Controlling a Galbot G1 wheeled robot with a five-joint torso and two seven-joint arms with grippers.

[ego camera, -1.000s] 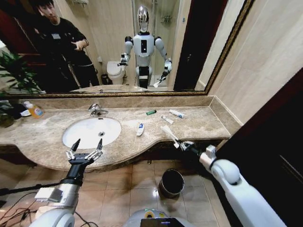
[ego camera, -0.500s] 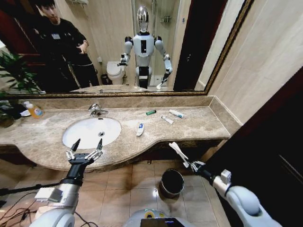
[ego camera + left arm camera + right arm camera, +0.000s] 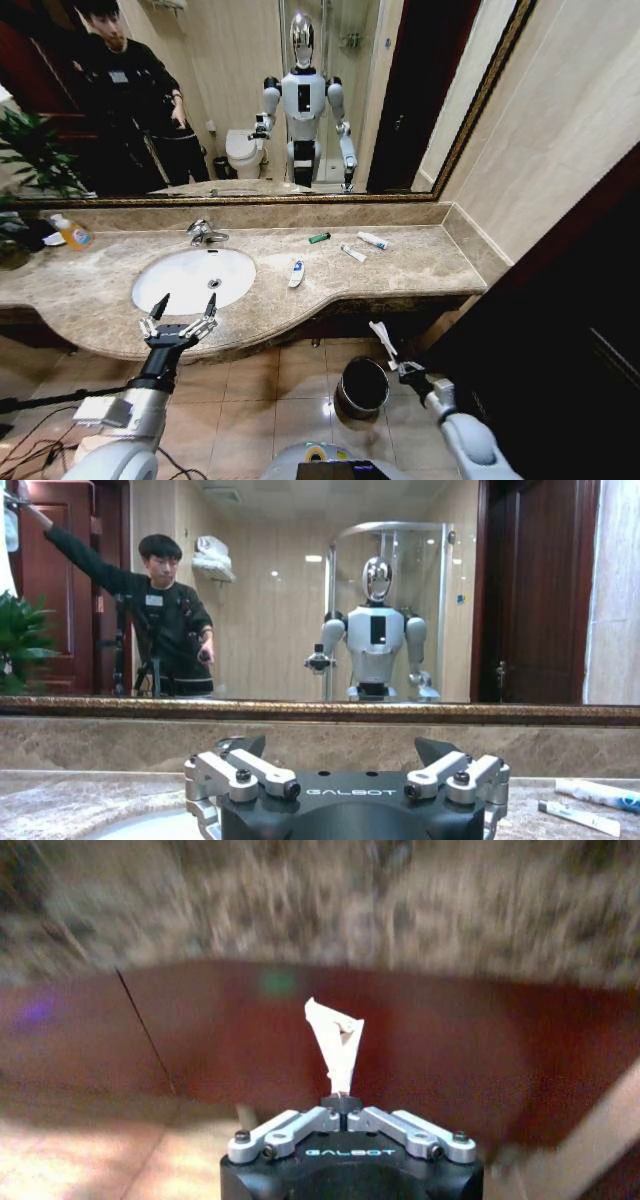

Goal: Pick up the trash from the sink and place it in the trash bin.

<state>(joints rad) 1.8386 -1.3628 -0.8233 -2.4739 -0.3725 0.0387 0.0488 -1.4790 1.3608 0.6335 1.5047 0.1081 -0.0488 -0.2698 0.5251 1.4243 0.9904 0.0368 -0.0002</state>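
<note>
We're seeing right gripper [image 3: 395, 364] pinching white crumpled tissue [image 3: 381, 338], trash bin [image 3: 362, 385] just beside it; left gripper [image 3: 180, 318] hovering spread before sink [image 3: 192, 278].

Beige veined marble counter [image 3: 420, 262] surrounds a white oval sink [image 3: 193, 278]. A small dark green stick [image 3: 319, 238] lies there; the round dark metal bin [image 3: 363, 387] has a shiny rim.

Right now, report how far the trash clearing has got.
Nothing can be seen inside the trash bin yet. In hand: the right claw is shut on a white crumpled tissue, held beside the bin. Left: four pieces on the counter beside the sink, namely the white-and-blue tube, the dark green stick and two white tubes. The left claw hovers open at the basin's front.
</note>
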